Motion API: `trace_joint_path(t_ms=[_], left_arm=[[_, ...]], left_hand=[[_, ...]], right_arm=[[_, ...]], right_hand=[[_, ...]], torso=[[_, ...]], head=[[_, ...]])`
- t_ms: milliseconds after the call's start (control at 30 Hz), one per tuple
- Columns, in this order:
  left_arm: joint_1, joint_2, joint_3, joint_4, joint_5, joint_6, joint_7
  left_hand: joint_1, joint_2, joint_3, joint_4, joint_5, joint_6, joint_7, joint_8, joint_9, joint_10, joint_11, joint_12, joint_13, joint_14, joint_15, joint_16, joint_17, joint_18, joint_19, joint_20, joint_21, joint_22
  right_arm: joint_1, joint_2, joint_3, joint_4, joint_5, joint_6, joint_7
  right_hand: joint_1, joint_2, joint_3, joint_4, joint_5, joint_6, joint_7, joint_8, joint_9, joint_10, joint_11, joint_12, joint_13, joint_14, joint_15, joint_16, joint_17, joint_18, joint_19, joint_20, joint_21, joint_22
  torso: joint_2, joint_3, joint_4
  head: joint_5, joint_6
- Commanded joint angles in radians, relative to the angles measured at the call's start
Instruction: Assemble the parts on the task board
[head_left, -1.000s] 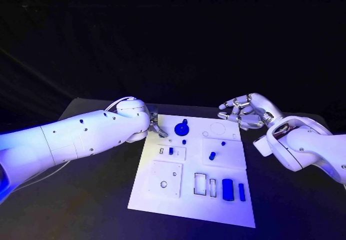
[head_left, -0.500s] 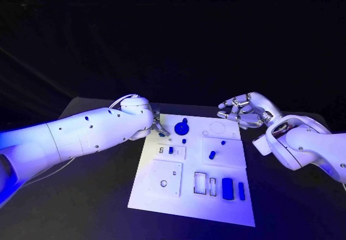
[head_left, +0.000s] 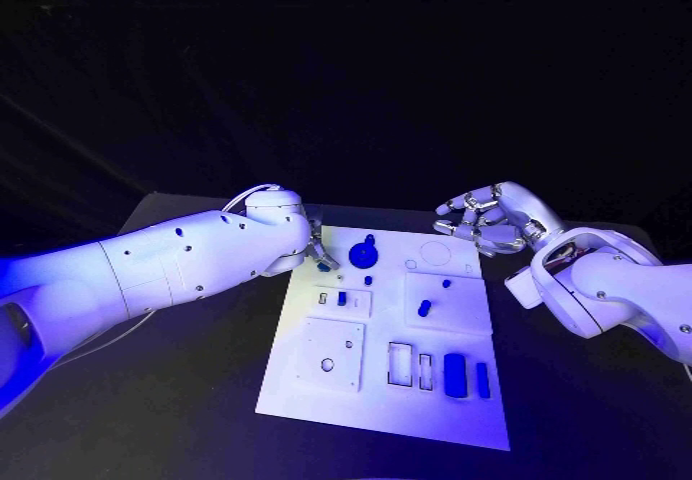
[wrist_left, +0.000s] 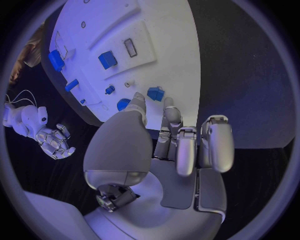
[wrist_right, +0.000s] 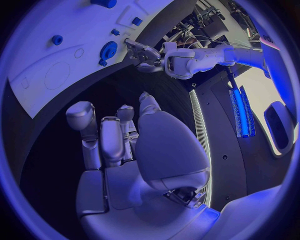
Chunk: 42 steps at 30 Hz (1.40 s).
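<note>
Nearest the robot, the white task board (head_left: 378, 405) lies on the black table (head_left: 173, 400), its near edge bare; just beyond that, toward the board's right side, a row holds two pale rectangular slots with a long blue part (head_left: 456, 374) and a thinner blue bar (head_left: 483, 380) standing beside them. To the left of that row sits a raised square plate (head_left: 329, 352) with a small hole in it. Farther up, a small blue part (head_left: 342, 298) stands in a little panel on the left, and a slanted blue peg (head_left: 424, 309) lies on the square panel to the right, with a tiny blue stud (head_left: 446, 286) just beyond it. At the far end of the board a round blue gear-like part (head_left: 364, 254) rests near the left corner, next to an engraved circle (head_left: 436, 256). The left hand (head_left: 313, 256) reaches in over the board's far left edge, its fingertips (wrist_left: 139, 99) down close beside the round part; the wrist view shows its fingers stretched out and slightly apart with nothing clamped between them, though whether a tip touches the part cannot be told. The right hand (head_left: 486, 222) hangs off the board's far right corner, well apart from every part, fingers (wrist_right: 84, 117) loosely curled and separated, holding nothing
</note>
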Motion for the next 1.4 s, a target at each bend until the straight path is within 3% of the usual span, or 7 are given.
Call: trace_joint_path(t_ms=[33, 467, 1067, 1400], left_arm=[[-0.005, 0.004, -0.004, -0.001, 0.011, 0.067, -0.036], [-0.005, 0.010, -0.004, -0.005, 0.005, 0.080, -0.041], [-0.006, 0.030, -0.009, -0.031, -0.035, 0.085, -0.047], [-0.006, 0.041, -0.012, -0.047, -0.041, 0.091, -0.049]], left_hand=[[0.015, 0.001, -0.005, -0.002, -0.003, -0.004, -0.003, 0.007, 0.003, 0.011, -0.001, 0.010, 0.009, 0.105, -0.011, 0.007, 0.263, -0.018, 0.011, -0.001, 0.007, 0.067], [0.015, 0.004, -0.012, 0.000, -0.003, 0.000, -0.009, 0.026, 0.018, 0.039, -0.006, 0.035, 0.052, 0.105, -0.015, 0.007, 0.263, -0.021, 0.017, -0.004, 0.015, 0.078], [-0.005, 0.000, -0.033, 0.000, -0.003, 0.006, -0.025, 0.085, 0.067, 0.126, -0.021, 0.114, 0.190, 0.105, -0.029, 0.007, 0.263, -0.033, 0.046, -0.018, 0.048, 0.126], [-0.027, 0.003, -0.042, 0.002, -0.003, 0.002, -0.028, 0.105, 0.083, 0.140, -0.025, 0.128, 0.214, 0.105, -0.032, 0.007, 0.263, -0.035, 0.053, -0.021, 0.055, 0.137]], right_arm=[[-0.001, 0.001, 0.000, 0.001, -0.010, 0.013, 0.002], [-0.001, -0.001, 0.000, 0.003, -0.010, 0.013, 0.001], [-0.001, -0.002, 0.000, 0.006, -0.010, 0.013, 0.001], [-0.001, -0.002, 0.000, 0.007, -0.010, 0.013, 0.001]], right_hand=[[0.002, 0.007, -0.002, -0.002, 0.004, -0.006, 0.000, 0.004, 0.001, -0.003, -0.003, 0.007, 0.001, 0.000, 0.000, -0.001, 0.001, 0.018, 0.005, -0.002, -0.003, 0.001], [0.002, 0.007, -0.002, -0.002, 0.004, -0.006, 0.000, 0.004, 0.001, -0.003, -0.003, 0.007, 0.001, 0.000, 0.000, -0.001, 0.001, 0.018, 0.005, -0.002, -0.003, 0.001], [0.002, 0.007, -0.002, -0.002, 0.004, -0.006, 0.000, 0.004, 0.001, -0.003, -0.003, 0.007, 0.001, 0.000, 0.000, -0.001, 0.001, 0.018, 0.005, -0.002, -0.003, 0.001], [0.002, 0.007, -0.002, -0.002, 0.004, -0.006, 0.000, 0.004, 0.001, -0.003, -0.003, 0.007, 0.001, 0.000, 0.000, -0.001, 0.001, 0.018, 0.005, -0.002, -0.003, 0.001]], torso=[[0.000, 0.0003, 0.0003], [0.000, 0.0005, 0.0002], [0.000, 0.0005, 0.0000], [0.000, 0.0001, -0.0016]], head=[[0.000, -0.003], [-0.001, -0.006], [-0.003, -0.005], [-0.006, -0.006]])
